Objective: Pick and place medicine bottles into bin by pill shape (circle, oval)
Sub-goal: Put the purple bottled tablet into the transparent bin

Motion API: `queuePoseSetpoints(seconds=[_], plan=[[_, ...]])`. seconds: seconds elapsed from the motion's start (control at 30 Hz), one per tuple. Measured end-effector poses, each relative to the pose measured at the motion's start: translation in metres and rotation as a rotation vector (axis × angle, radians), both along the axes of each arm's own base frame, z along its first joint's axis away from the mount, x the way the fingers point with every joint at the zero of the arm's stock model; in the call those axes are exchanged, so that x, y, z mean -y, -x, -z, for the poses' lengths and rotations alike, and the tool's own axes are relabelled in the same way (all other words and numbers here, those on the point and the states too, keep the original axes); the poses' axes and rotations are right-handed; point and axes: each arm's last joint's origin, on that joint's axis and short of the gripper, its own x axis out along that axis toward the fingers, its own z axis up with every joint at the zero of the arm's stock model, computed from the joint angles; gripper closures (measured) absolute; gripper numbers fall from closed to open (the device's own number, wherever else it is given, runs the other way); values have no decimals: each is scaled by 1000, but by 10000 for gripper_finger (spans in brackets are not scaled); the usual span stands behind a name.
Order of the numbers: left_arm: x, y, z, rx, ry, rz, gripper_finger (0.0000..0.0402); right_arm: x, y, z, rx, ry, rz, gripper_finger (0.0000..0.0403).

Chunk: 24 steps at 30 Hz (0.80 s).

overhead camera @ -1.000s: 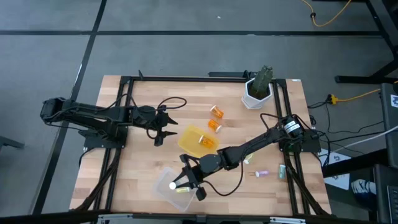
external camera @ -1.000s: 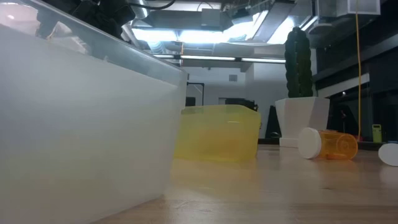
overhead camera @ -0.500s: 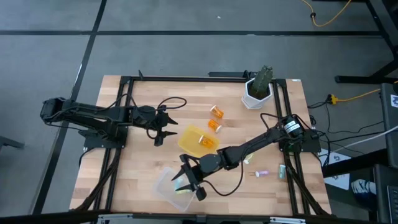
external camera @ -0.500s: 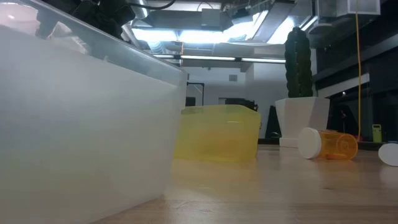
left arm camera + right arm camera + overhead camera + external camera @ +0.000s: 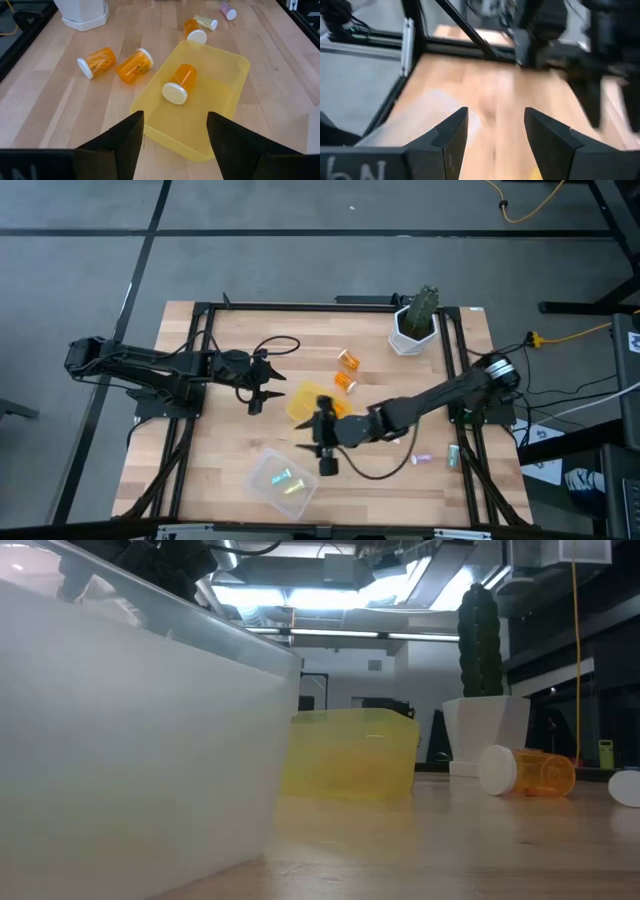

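The right gripper [image 5: 322,442], its fingers spread and empty, is held beside the yellow plastic bin [image 5: 200,100] with one orange bottle [image 5: 178,83], vials are seen in the clear bin [image 5: 280,481], while several bottles [image 5: 134,64] are left unsorted and the left gripper [image 5: 175,135] waits open.

grey floor [image 5: 80,260] — bright ceiling lights [image 5: 300,595] overhead.

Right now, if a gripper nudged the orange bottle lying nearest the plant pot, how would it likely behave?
The orange bottle lies on its side on bare wood, so it would probably roll rather than slide. It looks like thin translucent plastic, likely light. Its white cap is wider than the body, so it may curve as it rolls.
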Motion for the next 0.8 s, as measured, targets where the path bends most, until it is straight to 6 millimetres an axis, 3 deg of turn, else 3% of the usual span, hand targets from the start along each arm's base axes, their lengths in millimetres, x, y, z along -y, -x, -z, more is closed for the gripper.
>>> queuePoseSetpoints(seconds=[0.23,0.53,0.67,0.8], plan=[[0,0,0,0,0,1,190,10,63,-20,-313,-83,165,206],[0,0,0,0,-1,0,190,11,145,-19,-754,-76,444,206],[0,0,0,0,0,1,190,9,169,-21,-867,-143,618,206],[0,0,0,0,-1,0,190,-1,182,-20,-893,-145,638,206]])
